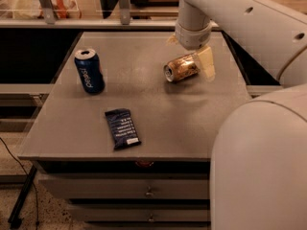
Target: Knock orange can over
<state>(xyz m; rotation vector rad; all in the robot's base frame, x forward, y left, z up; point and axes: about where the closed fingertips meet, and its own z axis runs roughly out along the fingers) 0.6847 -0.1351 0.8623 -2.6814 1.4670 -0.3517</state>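
The orange can (181,67) lies on its side on the grey table (158,123), right of centre, with its silver top facing left. My gripper (192,52) hangs from the white arm just above and behind the can. Its fingers are apart. One pale finger (207,63) stands at the can's right end, touching or nearly touching it. The other finger shows only as a tip behind the can on the upper left. The gripper holds nothing.
A dark blue can (89,71) stands upright at the table's left. A dark snack bar wrapper (123,128) lies flat near the front centre. The robot's white body (261,162) fills the lower right. Drawers (148,190) sit under the table front.
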